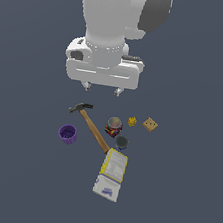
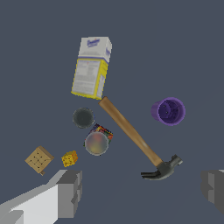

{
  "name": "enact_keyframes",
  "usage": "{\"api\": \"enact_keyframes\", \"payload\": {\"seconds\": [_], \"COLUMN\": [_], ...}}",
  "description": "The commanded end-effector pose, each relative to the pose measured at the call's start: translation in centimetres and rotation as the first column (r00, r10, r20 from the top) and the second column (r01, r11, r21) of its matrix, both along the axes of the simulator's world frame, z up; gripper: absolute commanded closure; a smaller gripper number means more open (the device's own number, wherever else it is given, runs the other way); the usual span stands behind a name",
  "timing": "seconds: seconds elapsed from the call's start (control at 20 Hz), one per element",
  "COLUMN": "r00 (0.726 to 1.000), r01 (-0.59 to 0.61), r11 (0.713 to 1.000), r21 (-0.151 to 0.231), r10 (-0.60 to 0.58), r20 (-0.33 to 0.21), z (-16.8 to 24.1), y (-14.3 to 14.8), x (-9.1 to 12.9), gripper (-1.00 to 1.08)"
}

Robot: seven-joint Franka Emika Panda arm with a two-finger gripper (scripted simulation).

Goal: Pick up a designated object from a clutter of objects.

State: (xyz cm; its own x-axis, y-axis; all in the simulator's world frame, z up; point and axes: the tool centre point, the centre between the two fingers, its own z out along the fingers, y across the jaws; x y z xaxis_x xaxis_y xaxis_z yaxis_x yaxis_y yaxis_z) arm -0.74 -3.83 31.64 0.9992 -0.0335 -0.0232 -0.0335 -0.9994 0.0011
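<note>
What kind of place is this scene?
Probably a simulated test scene, not a real room: a plain grey floor, a white robot arm, and a hammer among scattered small items.

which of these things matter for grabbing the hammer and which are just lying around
For the job:
- hammer
- gripper, open, above the pile and holding nothing

Lying about:
- purple cup
- colourful can
- small dark can
- yellow piece
- tan cube
- yellow-white box, at the handle's end
</note>
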Motion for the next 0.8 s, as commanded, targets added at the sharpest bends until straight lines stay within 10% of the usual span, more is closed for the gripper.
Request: {"api": "enact_keyframes", "payload": {"seconds": [0.0, 0.75], "r00": [1.000, 0.970], "r01": [-0.012, -0.242], "r11": [1.000, 0.970], "r21": [0.000, -0.004], "r10": [0.012, 0.242], "r20": [0.000, 0.003], "z": [-0.4, -7.8], "y": [-0.1, -1.8], "x": [0.0, -0.1], "gripper": [-0.92, -0.92]}}
